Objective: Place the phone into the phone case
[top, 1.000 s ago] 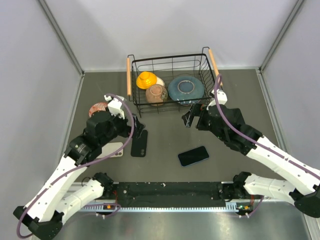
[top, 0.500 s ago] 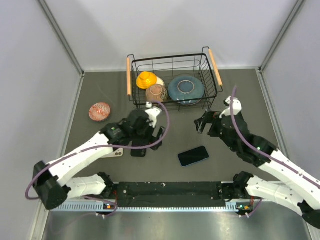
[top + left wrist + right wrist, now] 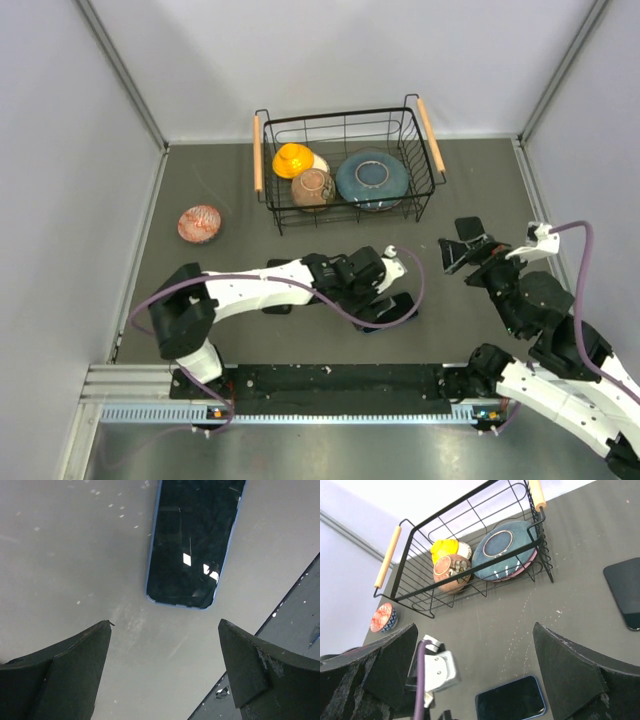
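Blue-rimmed, black-glass phone [image 3: 192,545]: flat on grey table [image 3: 60,555], upper centre, top cut off. Black phone case [image 3: 277,305]: mostly hidden beneath left arm [image 3: 250,285]. Left gripper [image 3: 164,625], right gripper [image 3: 474,627]: jaws wide, holding nothing.

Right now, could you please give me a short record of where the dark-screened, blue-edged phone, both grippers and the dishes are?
phone: flat on the grey table, screen up, not grasped
left gripper: open, poised just short of the phone's end, holding nothing
right gripper: open, empty, off to the phone's right
basket: black wire with wooden handles, at the back; holds a yellow bowl, a brown bowl and a blue plate
red patterned bowl: on the table, left of the basket
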You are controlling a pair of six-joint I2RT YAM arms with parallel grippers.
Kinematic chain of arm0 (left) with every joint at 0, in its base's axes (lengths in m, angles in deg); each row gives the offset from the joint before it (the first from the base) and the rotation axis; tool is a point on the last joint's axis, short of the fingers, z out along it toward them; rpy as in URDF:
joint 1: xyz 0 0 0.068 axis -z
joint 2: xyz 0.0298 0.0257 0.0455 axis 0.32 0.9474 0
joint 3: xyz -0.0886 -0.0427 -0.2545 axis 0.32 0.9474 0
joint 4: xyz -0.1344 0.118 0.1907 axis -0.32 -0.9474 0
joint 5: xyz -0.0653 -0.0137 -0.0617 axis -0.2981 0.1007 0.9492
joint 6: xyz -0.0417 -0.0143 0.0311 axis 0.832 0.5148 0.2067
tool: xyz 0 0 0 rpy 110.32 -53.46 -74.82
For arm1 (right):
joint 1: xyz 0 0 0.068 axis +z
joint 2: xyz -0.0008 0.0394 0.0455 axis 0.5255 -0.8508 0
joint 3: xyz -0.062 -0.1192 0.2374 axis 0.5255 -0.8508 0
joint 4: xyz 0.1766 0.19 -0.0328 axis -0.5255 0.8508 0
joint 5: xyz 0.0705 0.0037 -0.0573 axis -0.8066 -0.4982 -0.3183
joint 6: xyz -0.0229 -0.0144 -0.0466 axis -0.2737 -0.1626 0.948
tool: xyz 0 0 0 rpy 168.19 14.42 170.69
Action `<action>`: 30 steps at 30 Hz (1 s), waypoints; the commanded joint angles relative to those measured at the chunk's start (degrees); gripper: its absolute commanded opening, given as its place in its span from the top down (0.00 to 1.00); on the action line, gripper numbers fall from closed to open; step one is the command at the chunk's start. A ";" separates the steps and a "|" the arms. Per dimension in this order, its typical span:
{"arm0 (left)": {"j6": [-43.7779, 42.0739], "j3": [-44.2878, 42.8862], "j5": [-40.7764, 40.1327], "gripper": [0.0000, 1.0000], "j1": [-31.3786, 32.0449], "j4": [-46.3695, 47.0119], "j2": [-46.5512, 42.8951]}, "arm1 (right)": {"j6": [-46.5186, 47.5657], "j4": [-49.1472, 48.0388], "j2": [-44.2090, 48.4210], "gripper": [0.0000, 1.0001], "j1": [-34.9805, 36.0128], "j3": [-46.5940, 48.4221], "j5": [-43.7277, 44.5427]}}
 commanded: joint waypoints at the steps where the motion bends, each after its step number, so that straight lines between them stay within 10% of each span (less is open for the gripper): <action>1: -2.97 -4.03 4.61 0.07 0.90 3.47 4.60 | 0.97 0.59 2.44 0.01 0.44 -0.59 2.93; 30: -4.12 -4.65 3.83 0.09 2.75 6.02 16.83 | 0.62 3.40 7.54 0.01 0.44 -2.87 5.48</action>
